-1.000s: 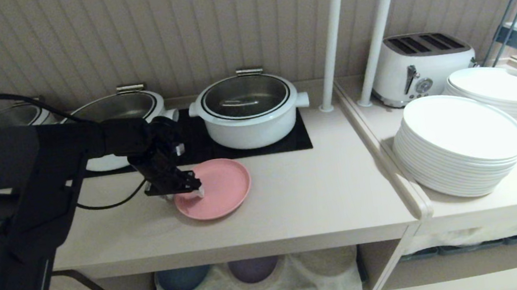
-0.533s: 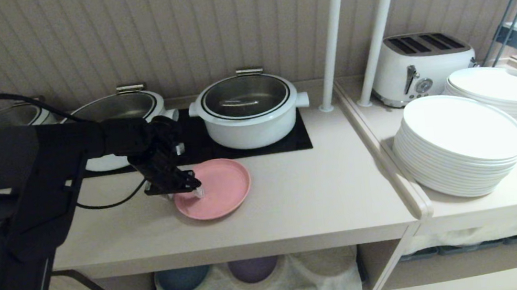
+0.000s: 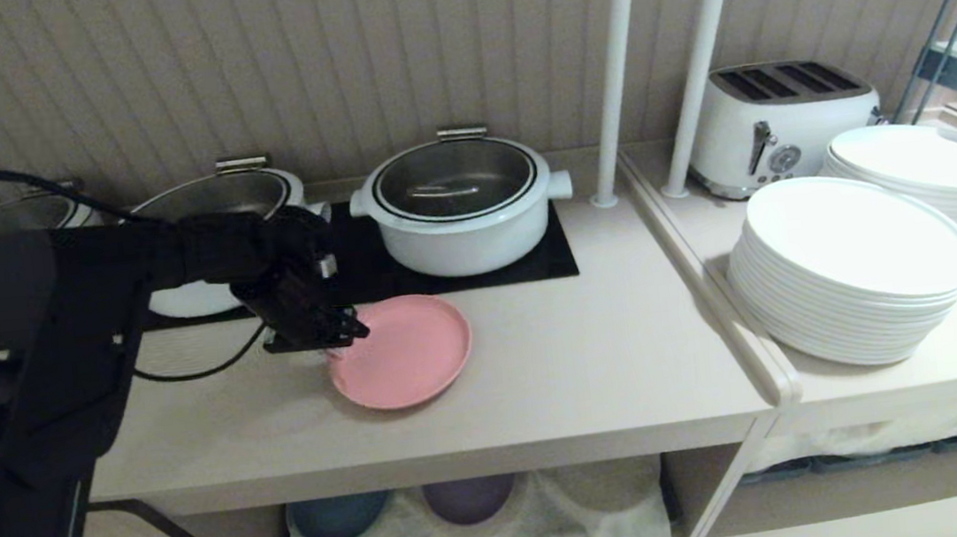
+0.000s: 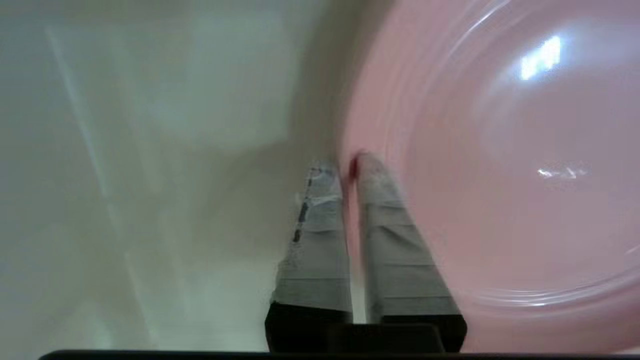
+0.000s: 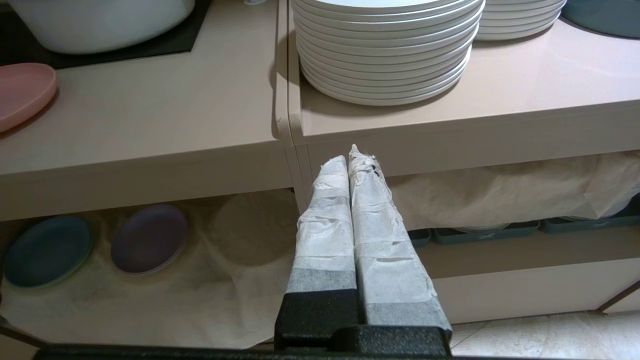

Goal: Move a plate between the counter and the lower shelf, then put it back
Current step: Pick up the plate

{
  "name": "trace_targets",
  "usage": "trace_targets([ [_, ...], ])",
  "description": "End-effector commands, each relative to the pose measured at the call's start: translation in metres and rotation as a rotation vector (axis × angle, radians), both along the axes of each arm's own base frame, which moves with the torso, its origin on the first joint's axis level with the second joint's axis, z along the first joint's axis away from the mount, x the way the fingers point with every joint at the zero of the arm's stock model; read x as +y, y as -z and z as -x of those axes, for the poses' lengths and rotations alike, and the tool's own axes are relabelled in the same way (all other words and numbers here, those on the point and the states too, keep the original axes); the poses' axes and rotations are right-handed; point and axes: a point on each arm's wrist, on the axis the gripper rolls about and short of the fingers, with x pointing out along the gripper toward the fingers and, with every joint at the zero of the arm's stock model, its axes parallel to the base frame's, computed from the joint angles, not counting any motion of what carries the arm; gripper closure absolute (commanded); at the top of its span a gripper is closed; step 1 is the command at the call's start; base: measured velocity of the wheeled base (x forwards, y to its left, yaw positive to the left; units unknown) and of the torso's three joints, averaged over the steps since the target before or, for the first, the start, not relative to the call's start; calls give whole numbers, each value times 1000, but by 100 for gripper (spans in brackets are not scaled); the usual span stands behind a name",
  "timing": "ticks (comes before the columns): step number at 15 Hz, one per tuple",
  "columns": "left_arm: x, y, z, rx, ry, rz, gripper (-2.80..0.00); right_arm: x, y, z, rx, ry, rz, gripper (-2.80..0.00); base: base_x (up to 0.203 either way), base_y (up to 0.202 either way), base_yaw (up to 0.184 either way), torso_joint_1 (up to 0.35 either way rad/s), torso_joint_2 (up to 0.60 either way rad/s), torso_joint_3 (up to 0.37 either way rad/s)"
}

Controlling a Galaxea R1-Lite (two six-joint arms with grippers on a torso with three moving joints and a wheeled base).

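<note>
The pink plate lies on the beige counter, just in front of the black panel. My left gripper comes in from the left and is shut on the plate's left rim. In the left wrist view the taped fingers pinch the pink rim of the plate, one inside and one outside. My right gripper hangs shut and empty in front of the cabinet, below counter height. The lower shelf under the counter holds round plates on a white cloth.
White pots stand on the black panel behind the plate. Two white poles, a toaster and tall stacks of white plates are to the right. On the shelf's cloth lie a purple plate and a blue plate.
The left gripper's jaws have closed onto the plate's left rim. The plate has shifted slightly to the right.
</note>
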Motion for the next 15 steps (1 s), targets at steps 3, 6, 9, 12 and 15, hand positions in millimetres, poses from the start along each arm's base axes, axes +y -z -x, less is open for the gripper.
trace_targets([
  [3,0,-2,2,3,-4,-12,0,0,0,0,0,0,0,0,0,0,0,0,0,0],
  [6,0,-4,3,0,-6,-12,0,0,0,0,0,0,0,0,0,0,0,0,0,0],
  [9,1,-11,6,-8,-22,-3,0,0,0,0,1,0,0,0,0,0,0,0,0,0],
  [12,0,-21,12,-8,-91,36,0,0,0,0,1,0,0,0,0,0,0,0,0,0],
  [15,2,-31,21,26,-127,56,0,0,0,0,1,0,0,0,0,0,0,0,0,0],
])
